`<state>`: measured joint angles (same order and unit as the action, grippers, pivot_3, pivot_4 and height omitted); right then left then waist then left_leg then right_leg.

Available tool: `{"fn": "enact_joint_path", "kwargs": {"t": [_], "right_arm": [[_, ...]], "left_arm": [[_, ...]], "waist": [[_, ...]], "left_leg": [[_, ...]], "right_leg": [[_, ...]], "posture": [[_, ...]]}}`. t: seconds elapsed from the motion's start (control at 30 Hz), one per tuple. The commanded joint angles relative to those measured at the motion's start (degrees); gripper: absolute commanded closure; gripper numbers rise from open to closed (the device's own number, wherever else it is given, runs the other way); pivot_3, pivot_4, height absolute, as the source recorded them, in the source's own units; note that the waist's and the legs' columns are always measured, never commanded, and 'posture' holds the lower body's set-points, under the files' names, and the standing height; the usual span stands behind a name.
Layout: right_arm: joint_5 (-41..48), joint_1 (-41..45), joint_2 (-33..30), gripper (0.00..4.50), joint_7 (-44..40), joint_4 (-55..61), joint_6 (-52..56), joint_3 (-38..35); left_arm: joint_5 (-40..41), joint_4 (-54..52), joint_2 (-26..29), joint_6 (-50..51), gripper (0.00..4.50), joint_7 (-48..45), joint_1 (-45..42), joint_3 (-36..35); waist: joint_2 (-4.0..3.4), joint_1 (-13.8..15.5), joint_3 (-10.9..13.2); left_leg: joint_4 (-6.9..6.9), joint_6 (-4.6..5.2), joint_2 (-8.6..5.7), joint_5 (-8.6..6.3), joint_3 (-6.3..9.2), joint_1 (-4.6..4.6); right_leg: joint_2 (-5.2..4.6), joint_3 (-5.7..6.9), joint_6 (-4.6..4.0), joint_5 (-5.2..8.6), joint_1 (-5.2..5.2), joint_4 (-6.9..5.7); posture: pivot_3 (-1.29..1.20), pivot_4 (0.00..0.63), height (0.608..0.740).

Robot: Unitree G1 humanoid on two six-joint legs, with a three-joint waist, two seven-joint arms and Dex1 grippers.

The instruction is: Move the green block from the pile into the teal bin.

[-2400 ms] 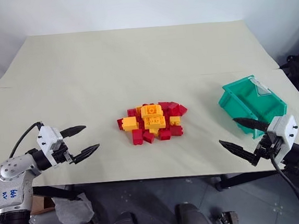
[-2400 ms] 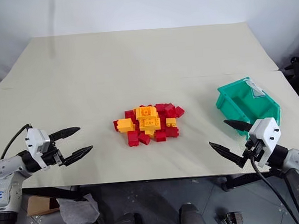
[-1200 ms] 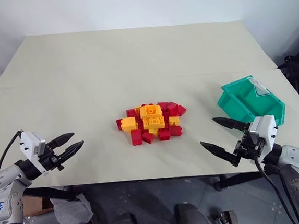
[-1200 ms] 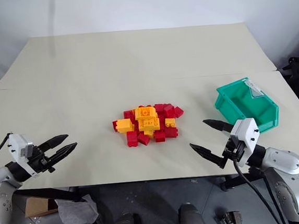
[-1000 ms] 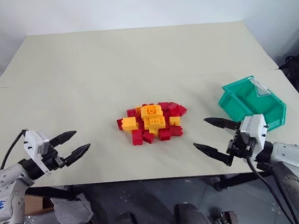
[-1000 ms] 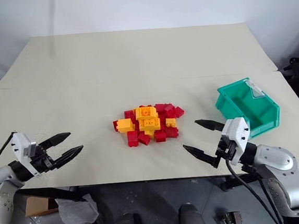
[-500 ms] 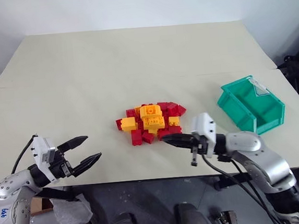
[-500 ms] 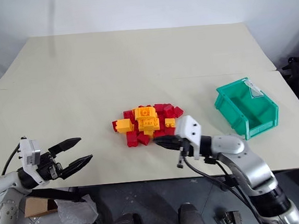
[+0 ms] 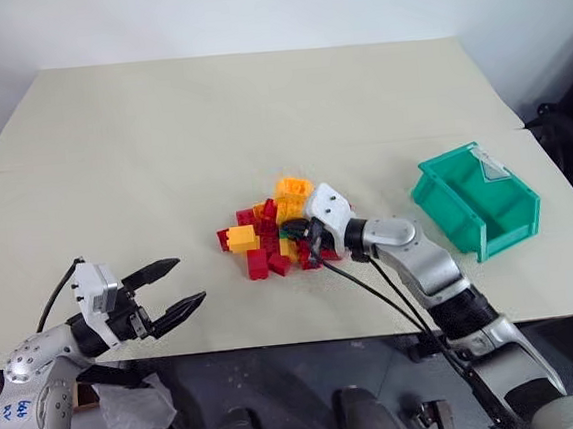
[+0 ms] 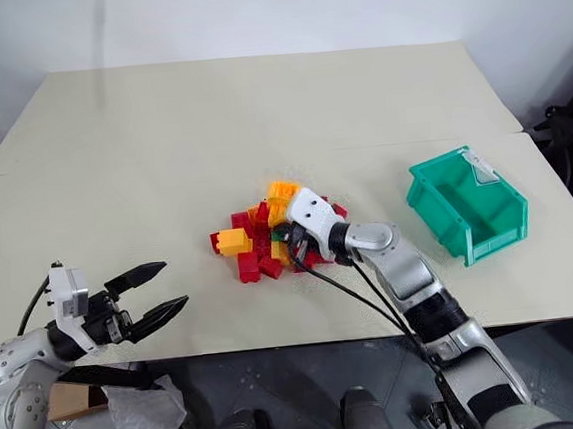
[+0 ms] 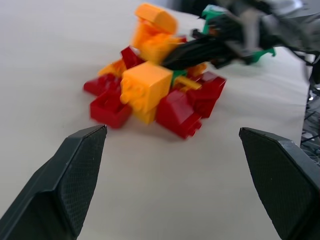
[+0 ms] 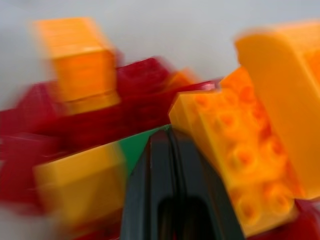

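Observation:
The pile point(image 9: 259, 245) of red and yellow-orange bricks lies mid-table. My right gripper point(image 9: 295, 237) is shut and pushed into the pile's right side, its fingers pressed together with nothing between them. In the right wrist view a corner of the green block point(image 12: 136, 149) shows just left of the shut fingertips point(image 12: 170, 137), wedged under orange bricks; it also peeks out in the left wrist view point(image 11: 178, 76). The teal bin point(image 9: 448, 198) stands to the right of the pile. My left gripper point(image 9: 177, 287) hovers open near the table's front left, pointing toward the pile.
The cream table point(image 9: 159, 135) stretches far behind the pile, with a seam across its middle. The front edge of the table runs just beneath my left gripper. A black cable point(image 9: 394, 300) trails along my right forearm.
My right arm swung left and forward from beside the bin into the pile, and its fingers went from open to shut. Bricks were nudged apart. My left gripper drifted slightly right.

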<state>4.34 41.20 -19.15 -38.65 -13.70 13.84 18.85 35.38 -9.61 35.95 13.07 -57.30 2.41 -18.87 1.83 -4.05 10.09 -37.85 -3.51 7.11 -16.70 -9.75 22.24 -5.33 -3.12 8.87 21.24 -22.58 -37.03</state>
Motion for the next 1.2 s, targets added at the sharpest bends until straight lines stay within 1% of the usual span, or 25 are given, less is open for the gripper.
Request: {"fn": "enact_joint_path", "kwargs": {"t": [0.03,0.13,0.23,0.33,0.5,0.67,0.87,1.03,1.2], "right_arm": [[-2.16,3.89,1.83,4.47,2.54,-7.87,-7.12,-2.75],[-2.15,5.33,3.27,4.47,0.87,-10.54,-8.9,-3.01],[-0.95,2.34,3.9,4.47,-4.66,-2.41,-5.96,0.21],[-0.85,-0.89,3.93,4.47,-6.92,5.41,-2.74,1.95],[-2.85,-4.75,1.03,4.47,-9.93,11.42,0.25,4.37],[-1.65,-8.71,-5.05,4.47,-13.19,15.14,2.54,2.02],[0.85,-13.4,-14.53,4.47,-17.13,18.85,3.34,-3.72],[2.58,-16.84,-18.72,4.47,-17.84,20.43,3.37,-8.13],[7.17,-18.49,-20.1,4.47,-17.89,23.39,5.41,-13.48]], "left_arm": [[0.42,-1.86,-0.56,-0.66,0.0,-0.27,-1.75,1.33],[0.23,-1.22,-0.71,-0.77,0.0,-0.18,-2.55,1.79],[0.3,-0.58,-0.65,-0.87,0.0,-0.62,-2.4,1.61],[0.21,0.14,-0.44,-1.16,0.0,-1.05,-1.94,1.1],[0.18,0.32,-0.36,-1.42,0.0,-1.43,-1.21,0.68],[0.2,0.58,-0.22,-1.66,0.0,-1.61,-1.08,0.53],[0.12,1.43,0.19,-2.1,0.0,-2.23,-0.77,0.01],[-0.11,2.18,0.24,-2.47,0.0,-2.46,-0.75,-0.06],[0.03,2.52,0.38,-2.62,0.0,-2.72,-0.77,-0.27]], "waist": [[-0.01,-0.47,0.01],[-0.01,-1.24,0.01],[-0.02,-2.15,0.01],[-0.02,-2.58,0.01],[-0.03,-2.29,0.02],[-0.02,-1.66,0.01],[0.01,-0.64,-0.01],[0.03,-0.72,0.0],[0.03,-0.69,0.01]], "left_leg": [[-0.01,0.0,0.0,0.0,0.0,0.01],[0.01,-0.01,0.01,0.01,0.0,0.0],[0.09,-0.03,0.03,0.01,0.0,0.01],[0.18,-0.12,0.12,-0.01,0.04,0.0],[0.1,-0.15,0.14,-0.02,0.05,0.02],[0.06,-0.13,0.13,-0.03,0.09,0.01],[0.07,-0.11,0.12,-0.06,0.09,-0.01],[0.1,-0.11,0.13,-0.07,0.07,-0.02],[0.09,-0.11,0.13,-0.07,0.06,-0.01]], "right_leg": [[0.0,0.0,0.0,0.0,-0.01,0.0],[0.0,0.01,0.02,-0.01,-0.01,-0.04],[0.0,0.06,0.05,-0.02,-0.07,-0.07],[0.0,0.27,0.07,-0.03,-0.12,-0.16],[-0.02,0.39,0.06,-0.03,-0.17,-0.24],[-0.05,0.45,0.06,-0.03,-0.01,-0.07],[-0.06,0.48,0.05,-0.03,0.07,0.12],[-0.04,0.48,0.05,-0.02,0.06,0.16],[-0.05,0.48,0.05,-0.02,0.05,0.16]], "posture": [[0.0,0.15,0.74],[0.0,0.15,0.74],[0.0,0.15,0.74],[0.0,0.15,0.74],[0.0,0.15,0.74],[0.0,0.15,0.74],[0.0,0.15,0.74],[0.0,0.15,0.74],[0.0,0.15,0.74]]}}
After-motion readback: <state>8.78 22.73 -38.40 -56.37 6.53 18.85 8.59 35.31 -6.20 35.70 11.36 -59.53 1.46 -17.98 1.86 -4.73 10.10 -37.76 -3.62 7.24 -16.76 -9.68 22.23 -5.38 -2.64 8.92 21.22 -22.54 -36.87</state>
